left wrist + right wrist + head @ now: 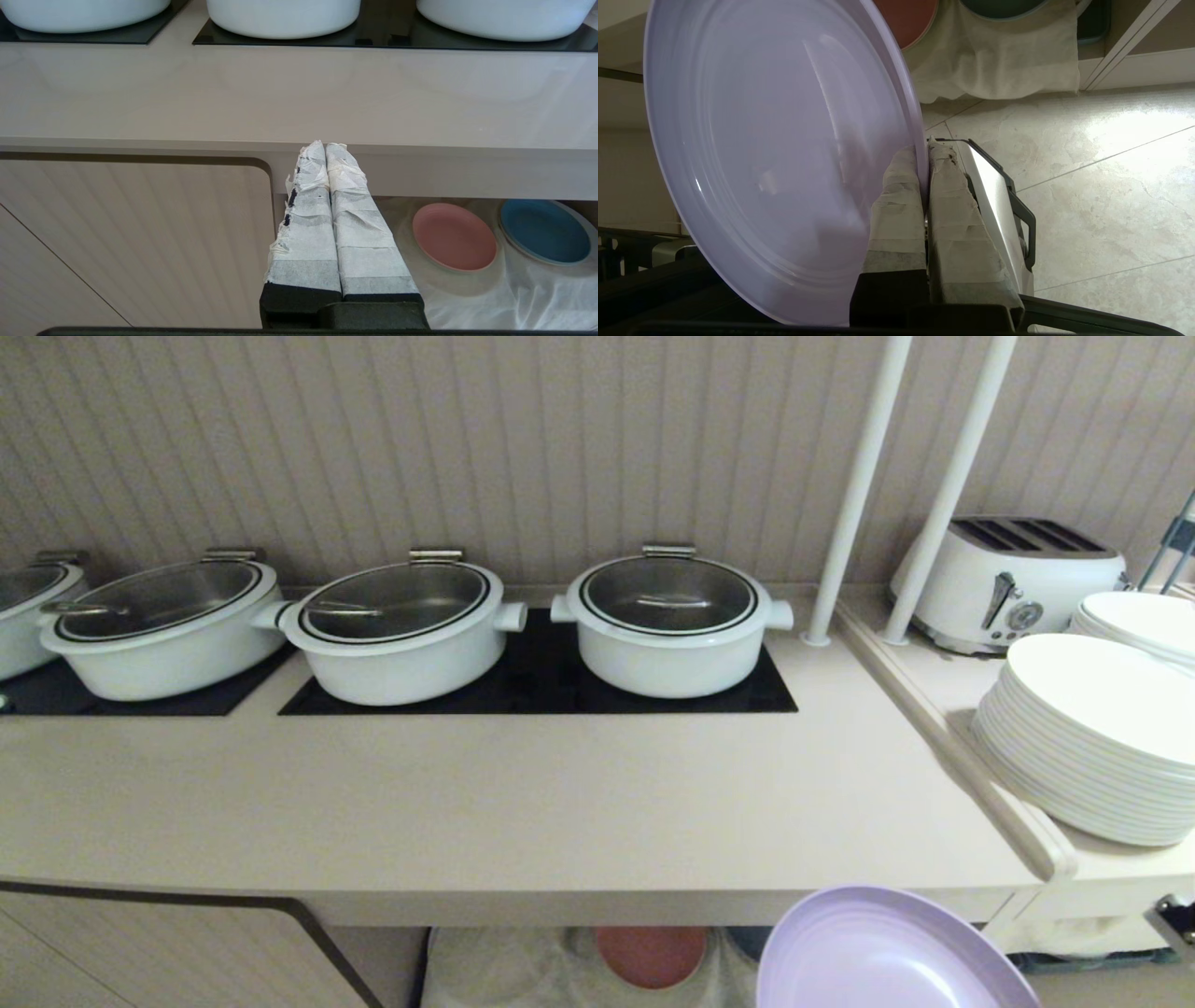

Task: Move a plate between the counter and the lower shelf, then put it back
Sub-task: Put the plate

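The pale lilac plate [887,952] [775,154] hangs in the air in front of the counter [523,803], just below its front edge, tilted. My right gripper [924,154] is shut on the plate's rim, one taped finger on each side of it; the gripper itself is hidden in the head view. The lower shelf [523,971] [467,289] opens under the counter, lined with a wrinkly white cloth. My left gripper [325,147] is shut and empty, held in front of the counter's edge, left of the shelf opening.
Several white pots [667,621] stand on black hob panels [541,681] at the back of the counter. A salmon-pink plate [454,237] and a dark blue plate [544,231] lie on the shelf cloth. Stacked white dinner plates [1092,737] and a toaster [1013,579] stand at right.
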Robot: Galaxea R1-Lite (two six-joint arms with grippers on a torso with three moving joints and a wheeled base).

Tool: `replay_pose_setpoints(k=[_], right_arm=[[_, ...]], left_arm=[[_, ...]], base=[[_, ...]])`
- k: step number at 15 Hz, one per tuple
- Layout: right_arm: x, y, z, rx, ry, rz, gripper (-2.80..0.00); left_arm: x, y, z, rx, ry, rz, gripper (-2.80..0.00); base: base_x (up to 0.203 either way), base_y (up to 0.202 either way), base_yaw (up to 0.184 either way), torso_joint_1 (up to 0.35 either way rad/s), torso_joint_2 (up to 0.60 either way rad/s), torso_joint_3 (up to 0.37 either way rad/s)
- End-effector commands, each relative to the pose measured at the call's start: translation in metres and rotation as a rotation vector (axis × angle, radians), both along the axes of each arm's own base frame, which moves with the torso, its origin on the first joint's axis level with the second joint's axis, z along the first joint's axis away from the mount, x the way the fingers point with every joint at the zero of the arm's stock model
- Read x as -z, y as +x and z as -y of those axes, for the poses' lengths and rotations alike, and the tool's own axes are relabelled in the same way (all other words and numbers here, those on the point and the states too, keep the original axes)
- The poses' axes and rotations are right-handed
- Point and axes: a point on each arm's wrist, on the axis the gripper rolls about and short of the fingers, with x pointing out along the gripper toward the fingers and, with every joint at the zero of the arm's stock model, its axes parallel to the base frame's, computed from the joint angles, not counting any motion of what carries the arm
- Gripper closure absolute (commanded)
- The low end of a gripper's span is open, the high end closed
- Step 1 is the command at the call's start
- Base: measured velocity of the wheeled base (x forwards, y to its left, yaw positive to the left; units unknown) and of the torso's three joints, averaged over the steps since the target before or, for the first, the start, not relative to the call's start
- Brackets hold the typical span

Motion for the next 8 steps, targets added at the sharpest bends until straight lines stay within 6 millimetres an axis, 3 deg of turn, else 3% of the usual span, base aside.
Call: replay_pose_setpoints(k=[1,8], right_arm=[[-0.0004,0.0021,-0.0008,0.002,0.002,-0.007,0.0],[-0.0055,0.0101,-0.0028,0.013,-0.001,-0.006,0.0]], left_arm=[[-0.0001,0.0001,0.0,-0.001,0.0,-0.001,0.0],[-0.0001,0.0001,0.0,-0.001,0.0,-0.001,0.0]], base=[[0.0,0.0,0.0,0.0,0.0,0.0],[0.0,0.0,0.0,0.0,0.0,0.0]])
